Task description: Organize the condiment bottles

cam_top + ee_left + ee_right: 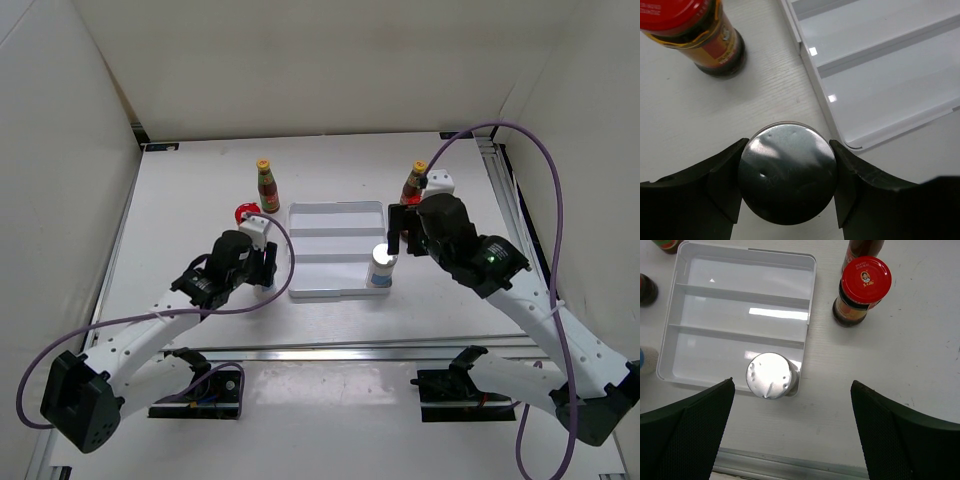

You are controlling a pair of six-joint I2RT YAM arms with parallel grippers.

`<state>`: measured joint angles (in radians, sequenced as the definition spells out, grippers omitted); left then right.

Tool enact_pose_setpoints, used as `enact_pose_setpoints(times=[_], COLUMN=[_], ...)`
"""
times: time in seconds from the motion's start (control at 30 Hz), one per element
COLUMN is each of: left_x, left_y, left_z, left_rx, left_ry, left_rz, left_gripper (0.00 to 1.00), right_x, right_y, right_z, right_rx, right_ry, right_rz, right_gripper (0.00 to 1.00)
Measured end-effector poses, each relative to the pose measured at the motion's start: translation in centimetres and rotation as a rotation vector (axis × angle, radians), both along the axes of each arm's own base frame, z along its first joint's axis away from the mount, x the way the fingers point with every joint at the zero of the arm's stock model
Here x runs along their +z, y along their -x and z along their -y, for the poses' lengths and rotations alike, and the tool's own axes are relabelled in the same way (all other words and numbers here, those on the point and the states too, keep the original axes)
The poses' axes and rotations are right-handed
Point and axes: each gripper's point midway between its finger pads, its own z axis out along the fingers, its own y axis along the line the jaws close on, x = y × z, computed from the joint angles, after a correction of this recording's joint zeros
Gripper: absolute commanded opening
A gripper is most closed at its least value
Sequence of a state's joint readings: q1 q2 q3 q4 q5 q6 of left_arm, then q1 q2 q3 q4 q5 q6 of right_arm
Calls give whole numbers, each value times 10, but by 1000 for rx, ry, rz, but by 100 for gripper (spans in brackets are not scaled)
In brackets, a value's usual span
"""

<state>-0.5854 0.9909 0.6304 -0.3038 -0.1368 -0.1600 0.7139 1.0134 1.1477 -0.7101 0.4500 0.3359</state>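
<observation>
A white shaker with a silver cap (786, 172) stands on the table just left of the white ridged tray (880, 75). My left gripper (787, 180) is shut on it, with both fingers against the cap. A second silver-capped shaker (770, 376) (381, 265) stands in the tray's near right corner. My right gripper (792, 430) (400, 238) hangs open above the table beside it, holding nothing. One red-lidded jar (700, 35) (245, 213) stands left of the tray and another (862, 290) to its right. Slim dark bottles with yellow caps (266, 186) (415, 180) stand further back on either side.
The tray (336, 250) has three long compartments running left to right. White walls enclose the table on the left, back and right. A metal rail (330, 352) runs along the near edge in front of the arm bases.
</observation>
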Motion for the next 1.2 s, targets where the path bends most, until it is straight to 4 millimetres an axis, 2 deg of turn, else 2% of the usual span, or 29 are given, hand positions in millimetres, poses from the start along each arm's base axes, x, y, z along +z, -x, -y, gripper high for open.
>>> enact_pose_setpoints(times=[0.1, 0.17, 0.37, 0.47, 0.53, 0.77, 0.97, 1.07, 1.1, 1.17, 1.2], left_x=[7, 25, 105, 118, 112, 64, 24, 8, 9, 9, 8], left_y=[-2, -7, -31, -31, -28, -12, -10, -13, -16, -19, -20], left_z=[-8, -7, 22, 41, 54, 93, 105, 104, 106, 106, 107], left_rx=[33, 46, 35, 4, -24, -118, -131, -115, -112, -99, -94], left_ry=[-33, -36, 78, 121, 122, 86, 33, -1, 5, 9, 9], left_rz=[-3, 6, 131, 147, 128, 15, -45, -68, -60, -50, -48], left_gripper=[11, 11, 11, 11, 11, 11, 14, 20, 22, 41, 53], right_x=[-1, -3, -6, -8, -8, -11, -12, -10, -10, -10, -10], right_y=[1, 2, 4, 5, 6, 8, 10, 10, 10, 10, 10], right_z=[1, 2, 3, 5, 7, 13, 17, 20, 21, 24, 26], right_rx=[0, 0, -1, -2, -7, -21, -28, -37, -41, -53, -60], right_ry=[0, 3, 12, 19, 22, 37, 46, 52, 55, 64, 70], right_rz=[-1, -4, -13, -19, -17, -22, -26, -18, -15, -11, -10], right_gripper=[100, 100, 100, 100, 100, 100, 100, 100, 100, 100, 100])
